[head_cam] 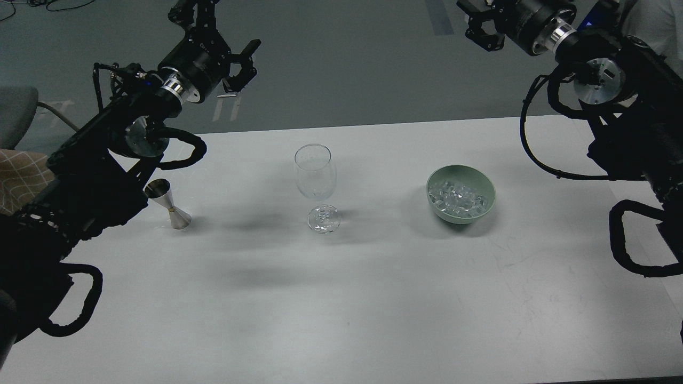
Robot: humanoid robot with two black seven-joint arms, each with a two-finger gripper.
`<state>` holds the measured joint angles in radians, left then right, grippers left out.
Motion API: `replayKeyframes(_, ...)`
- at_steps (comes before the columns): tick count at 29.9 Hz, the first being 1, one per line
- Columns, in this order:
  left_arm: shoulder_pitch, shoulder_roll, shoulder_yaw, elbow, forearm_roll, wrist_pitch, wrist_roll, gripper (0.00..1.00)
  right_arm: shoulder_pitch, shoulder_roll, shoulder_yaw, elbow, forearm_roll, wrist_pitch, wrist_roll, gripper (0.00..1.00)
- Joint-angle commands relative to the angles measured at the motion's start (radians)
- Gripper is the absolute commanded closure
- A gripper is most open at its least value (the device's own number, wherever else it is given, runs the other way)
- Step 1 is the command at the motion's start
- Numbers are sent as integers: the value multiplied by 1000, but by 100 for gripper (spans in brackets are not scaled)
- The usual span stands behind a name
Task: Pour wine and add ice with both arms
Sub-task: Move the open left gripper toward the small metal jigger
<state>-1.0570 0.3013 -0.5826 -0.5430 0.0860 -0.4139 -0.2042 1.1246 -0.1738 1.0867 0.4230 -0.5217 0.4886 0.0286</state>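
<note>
An empty-looking clear wine glass (315, 173) stands upright at the table's middle. To its left stands a small steel jigger (169, 205), close beside my left forearm; no wine shows in it or in the glass from here. A pale green bowl (483, 183) to the right holds a heap of clear ice (458, 197) cubes. My left gripper (241, 68) hangs high beyond the table's far edge, up and left of the glass, open and holding nothing. Near the top edge, my right gripper (478, 24) is raised above and behind the bowl, its fingers apart and empty.
The white table (341, 309) has a broad bare front half. A chair (18, 114) and a patterned cloth (21, 173) sit off the table's left edge. Looped black cables hang from both arms over the table's sides.
</note>
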Motion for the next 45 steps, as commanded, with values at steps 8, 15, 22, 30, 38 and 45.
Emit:
replayKeyframes(8, 0, 1, -26, 0, 0, 1, -3, 2, 9, 0, 6, 0, -1, 0, 1, 0)
replayKeyframes(15, 3, -1, -75, 6, 0, 3, -3, 2, 9, -1, 6, 0, 0, 0, 1, 0)
replayKeyframes(22, 6, 1, -80, 28, 0, 3, -3, 2, 11, -1, 6, 0, 0, 0, 1, 0)
replayKeyframes(30, 8, -14, -135, 67, -3, -9, 11, 2, 11, -3, 4, 0, 0, 0, 1, 0)
replayKeyframes(38, 2, -8, -141, 14, -12, -39, 14, 2, 3, -6, 4, 0, 0, 0, 1, 0)
replayKeyframes(45, 73, 42, -261, -130, -57, -34, 69, 2, 7, -10, 7, 3, 8, 0, 1, 0)
